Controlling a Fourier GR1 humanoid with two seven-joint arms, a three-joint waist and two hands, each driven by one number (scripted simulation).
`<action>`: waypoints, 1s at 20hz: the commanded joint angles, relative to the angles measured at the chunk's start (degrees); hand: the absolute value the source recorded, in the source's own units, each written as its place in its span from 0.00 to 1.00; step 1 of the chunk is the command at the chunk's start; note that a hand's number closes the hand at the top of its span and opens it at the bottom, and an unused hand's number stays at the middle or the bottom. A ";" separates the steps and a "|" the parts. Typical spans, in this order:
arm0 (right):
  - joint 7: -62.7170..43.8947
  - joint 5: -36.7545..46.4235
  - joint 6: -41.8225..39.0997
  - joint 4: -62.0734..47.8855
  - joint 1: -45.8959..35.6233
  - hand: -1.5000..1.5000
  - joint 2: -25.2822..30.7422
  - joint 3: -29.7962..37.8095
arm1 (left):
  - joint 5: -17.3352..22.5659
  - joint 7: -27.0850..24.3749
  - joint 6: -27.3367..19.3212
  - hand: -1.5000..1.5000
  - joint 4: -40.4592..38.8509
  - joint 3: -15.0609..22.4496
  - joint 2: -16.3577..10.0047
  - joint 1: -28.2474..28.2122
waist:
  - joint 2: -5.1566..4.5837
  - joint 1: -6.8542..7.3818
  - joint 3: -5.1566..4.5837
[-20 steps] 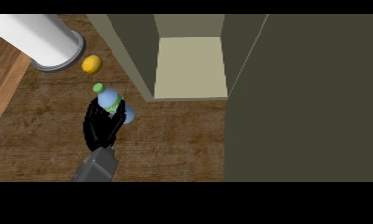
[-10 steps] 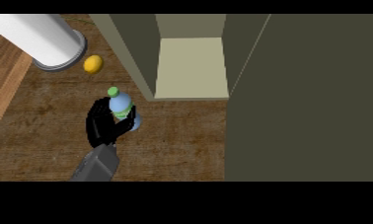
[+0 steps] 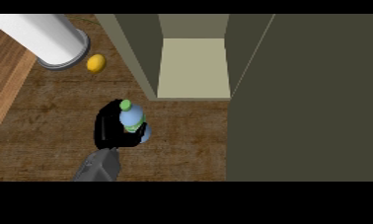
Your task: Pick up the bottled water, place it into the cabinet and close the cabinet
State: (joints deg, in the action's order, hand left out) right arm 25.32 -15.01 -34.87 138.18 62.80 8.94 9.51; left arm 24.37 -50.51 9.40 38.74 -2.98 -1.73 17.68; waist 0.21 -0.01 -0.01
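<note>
Left hand (image 3: 108, 127), black and joined to a grey forearm coming in from the lower edge, is being shown curled round the bottled water (image 3: 133, 119), which is being gripped at the left of the view. Only the pale blue body, the green label band and the green cap (image 3: 126, 104) of the bottle are being left uncovered by the fingers. Whether the bottle's base is touching the surface (image 3: 58, 104) cannot be told. The bottle is being held just in front of the cabinet (image 3: 138, 55), near its left wall and outside the opening.

The surface is being shown as dark brown wood grain, with a lighter wooden strip (image 3: 10, 82) at its left edge. The cabinet is being seen open, in olive green, with a pale shelf floor (image 3: 194, 67) lit inside. A large dark olive panel (image 3: 306, 99) is being shown filling the right side of the view; whether it is the door cannot be told. Well apart from the hand, at upper left, a white cylinder (image 3: 44, 40) is being seen lying tilted, and a small yellow-orange object (image 3: 95, 63) is being seen just beside its rim.
</note>
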 commanded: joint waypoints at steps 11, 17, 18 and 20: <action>-0.34 -6.59 0.03 3.36 -0.62 0.00 0.81 4.26 | -0.06 20.26 -12.32 1.00 38.40 16.67 1.72 -9.10 | 0.29 0.80 0.08; -3.82 -4.59 1.61 7.43 -1.13 0.00 0.03 0.37 | -0.80 31.16 -27.89 1.00 48.93 28.59 1.73 -3.98 | 0.04 -0.04 0.01; -1.52 0.03 0.35 2.51 -3.32 0.00 -1.87 -2.76 | -0.69 32.88 -30.22 1.00 51.09 29.45 1.73 -3.50 | 0.09 -0.23 0.04; -3.47 -3.43 0.22 6.48 -0.44 0.00 -1.31 -1.01 | -2.58 35.10 -33.77 1.00 51.82 30.46 1.73 -1.83 | -0.02 -0.59 0.00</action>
State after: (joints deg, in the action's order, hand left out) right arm 25.05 -15.79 -34.50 137.47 60.37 8.60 9.26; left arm 23.31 -20.78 -17.07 86.04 23.77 -0.04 13.24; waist 0.30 -0.05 0.02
